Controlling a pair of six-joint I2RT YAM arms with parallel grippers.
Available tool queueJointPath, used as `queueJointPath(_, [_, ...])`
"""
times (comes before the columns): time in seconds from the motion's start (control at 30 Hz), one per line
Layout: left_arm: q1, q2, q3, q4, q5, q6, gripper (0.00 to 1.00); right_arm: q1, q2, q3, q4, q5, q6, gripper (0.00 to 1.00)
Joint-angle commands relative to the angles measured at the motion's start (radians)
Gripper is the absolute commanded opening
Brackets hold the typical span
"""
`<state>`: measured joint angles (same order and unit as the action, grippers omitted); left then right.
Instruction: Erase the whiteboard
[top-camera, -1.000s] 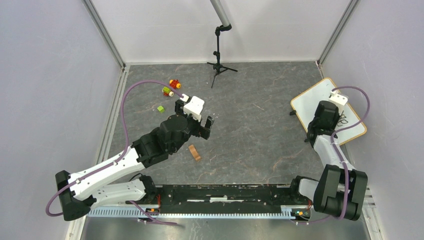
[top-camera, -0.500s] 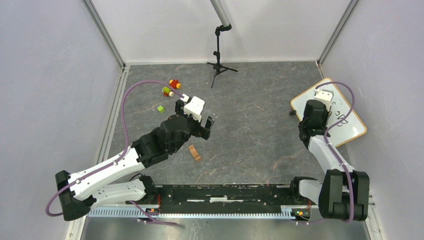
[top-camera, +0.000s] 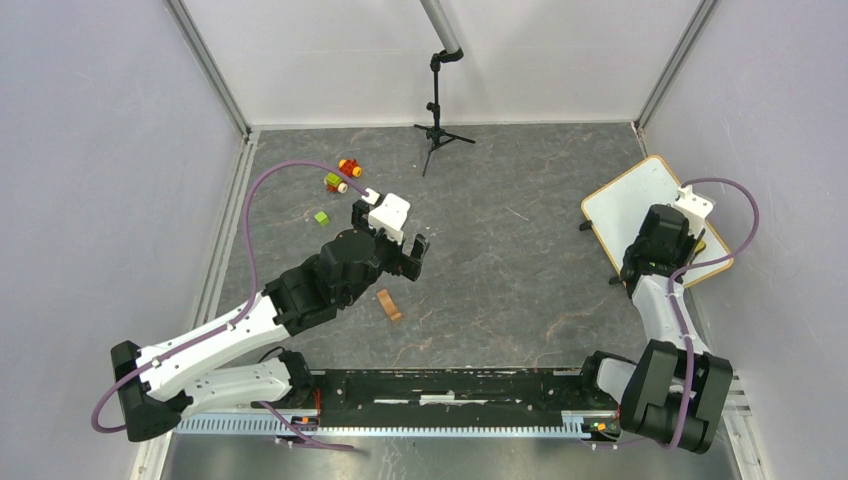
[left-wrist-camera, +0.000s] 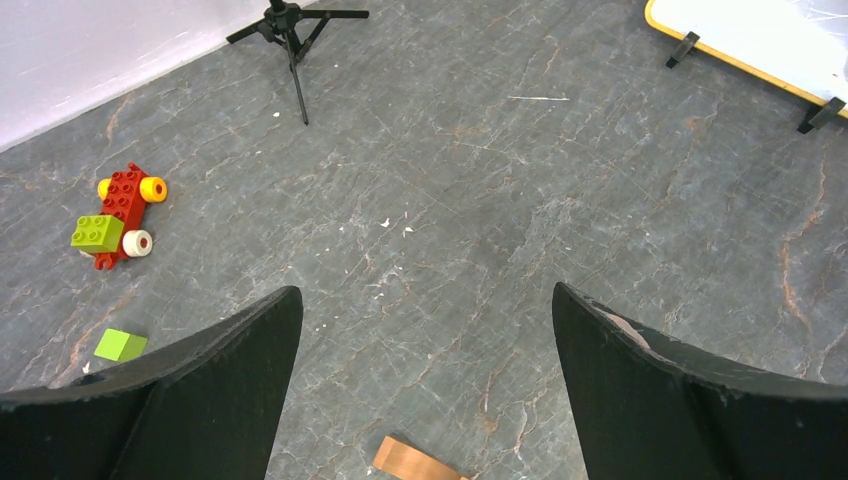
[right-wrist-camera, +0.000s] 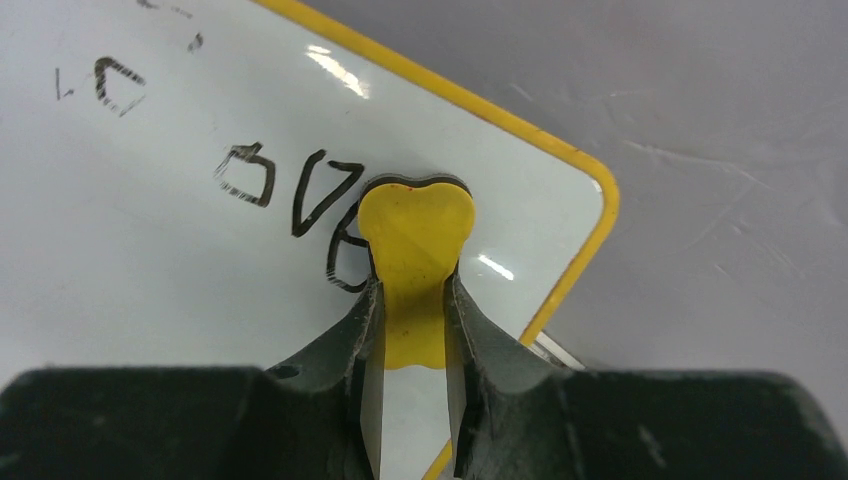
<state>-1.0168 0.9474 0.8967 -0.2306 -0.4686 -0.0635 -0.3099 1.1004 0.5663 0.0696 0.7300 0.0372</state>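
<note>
The whiteboard (top-camera: 620, 205) stands tilted at the right wall, white with a thin yellow-tan frame. In the right wrist view the whiteboard (right-wrist-camera: 150, 250) bears dark handwriting (right-wrist-camera: 290, 185) near its corner. My right gripper (right-wrist-camera: 415, 285) is shut on a yellow eraser (right-wrist-camera: 416, 225), which is pressed on the board over the end of the writing. In the top view the right wrist (top-camera: 665, 235) covers the board's near right part. My left gripper (top-camera: 410, 250) is open and empty above the table's middle, far from the board, as the left wrist view (left-wrist-camera: 425, 295) shows.
A tan wooden block (top-camera: 388, 305) lies just below the left gripper. A red toy car (top-camera: 348, 167) and a green brick (top-camera: 321, 217) lie at the back left. A black tripod (top-camera: 438, 125) stands at the back middle. Walls close in on both sides.
My right gripper swept up and left across the board, then back down and right toward its near right corner. The left arm has not moved.
</note>
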Motion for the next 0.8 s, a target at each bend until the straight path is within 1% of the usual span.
queueJointPath(0.0, [-0.005, 0.005, 0.038, 0.022, -0.018, -0.022, 1.0, 0.001, 0.04, 0.019, 0.037, -0.079, 0.018, 0.21])
queueJointPath(0.2, [-0.005, 0.012, 0.039, 0.024, -0.019, -0.02, 1.0, 0.053, 0.111, 0.016, 0.07, -0.127, 0.018, 0.21])
queueJointPath(0.4, [-0.005, 0.021, 0.041, 0.022, -0.015, -0.021, 1.0, 0.165, 0.224, 0.055, 0.057, -0.115, 0.005, 0.21])
queueJointPath(0.5, [-0.004, 0.022, 0.041, 0.022, -0.013, -0.022, 1.0, 0.198, 0.233, 0.087, 0.035, -0.113, -0.027, 0.2])
queueJointPath(0.57, [-0.005, 0.022, 0.041, 0.022, -0.012, -0.022, 1.0, 0.201, 0.201, 0.102, 0.018, -0.095, -0.029, 0.21])
queueJointPath(0.63, [-0.005, 0.02, 0.042, 0.02, -0.01, -0.025, 1.0, 0.192, 0.165, 0.11, 0.007, -0.043, -0.029, 0.21])
queueJointPath(0.77, [-0.005, 0.019, 0.042, 0.019, -0.001, -0.03, 1.0, 0.096, 0.107, 0.144, -0.04, -0.058, -0.017, 0.21])
